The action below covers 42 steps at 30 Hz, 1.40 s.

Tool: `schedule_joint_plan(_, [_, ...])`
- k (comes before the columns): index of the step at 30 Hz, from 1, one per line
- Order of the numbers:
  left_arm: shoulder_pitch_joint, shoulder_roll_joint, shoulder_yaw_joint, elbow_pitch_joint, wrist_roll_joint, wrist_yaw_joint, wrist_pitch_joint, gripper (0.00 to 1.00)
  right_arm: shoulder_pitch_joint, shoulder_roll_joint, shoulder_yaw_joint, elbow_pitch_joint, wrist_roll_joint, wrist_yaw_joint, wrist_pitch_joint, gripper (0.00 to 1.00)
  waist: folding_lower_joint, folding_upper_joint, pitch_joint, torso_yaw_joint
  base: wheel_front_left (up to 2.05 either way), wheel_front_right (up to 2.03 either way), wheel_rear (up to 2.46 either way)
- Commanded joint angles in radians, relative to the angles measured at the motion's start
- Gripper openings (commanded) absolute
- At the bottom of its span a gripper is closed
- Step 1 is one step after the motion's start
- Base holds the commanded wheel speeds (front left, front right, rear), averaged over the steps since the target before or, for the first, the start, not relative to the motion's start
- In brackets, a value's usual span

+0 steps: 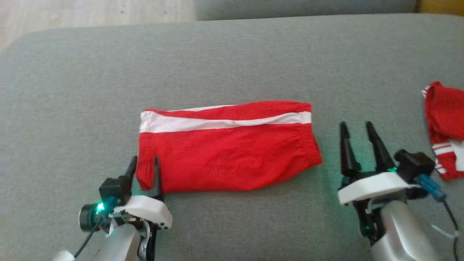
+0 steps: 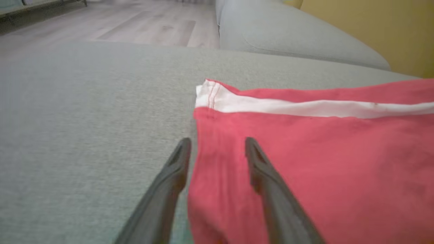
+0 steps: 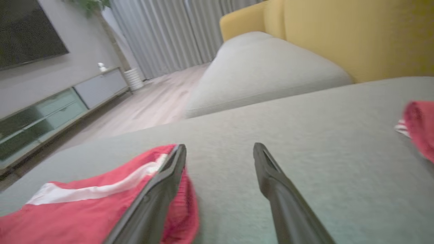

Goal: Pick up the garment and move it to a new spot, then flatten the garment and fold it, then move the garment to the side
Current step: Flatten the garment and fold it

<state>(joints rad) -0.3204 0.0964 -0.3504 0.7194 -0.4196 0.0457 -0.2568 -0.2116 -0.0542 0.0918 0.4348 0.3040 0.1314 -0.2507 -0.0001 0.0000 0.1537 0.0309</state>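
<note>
Grey sofa seat (image 1: 232, 54), yellow backrest (image 3: 356, 34), pale wood floor (image 3: 152, 101), grey curtains (image 3: 169, 34), TV cabinet (image 3: 67, 101).

- My head camera looks steeply down on the grey cushion (image 1: 232, 54) from behind the left gripper (image 1: 145, 159) and right gripper (image 1: 356, 125).
- My left wrist camera rides low and close, facing along its fingers; a corner of the red garment (image 2: 322, 162) lies between the jaws.
- My right wrist camera rides equally low; the same garment lies just left of its jaws.
- All three views share that garment and cushion.
</note>
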Motion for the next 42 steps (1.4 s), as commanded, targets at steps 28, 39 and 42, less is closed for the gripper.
schedule_joint_plan(28, [0.107,-0.046,0.149,-0.13,0.157,-0.053,-0.005,1.0,-0.135,0.004,0.076,0.38,0.064,-0.001,-0.011,0.0,0.0001,0.0,0.007,0.118,0.0,0.0,0.0])
schedule_joint_plan(39, [0.137,-0.046,0.125,-0.126,0.138,-0.052,-0.005,1.0,-0.136,0.001,-0.019,0.253,0.048,-0.001,-0.011,0.0,0.0001,0.0,-0.035,0.078,0.0,0.0,0.0])
schedule_joint_plan(42, [0.145,-0.046,0.107,-0.118,0.134,-0.054,-0.005,1.0,-0.148,0.003,0.109,0.198,0.142,-0.001,0.003,0.0,0.0001,0.0,-0.046,0.086,0.0,0.0,0.0])
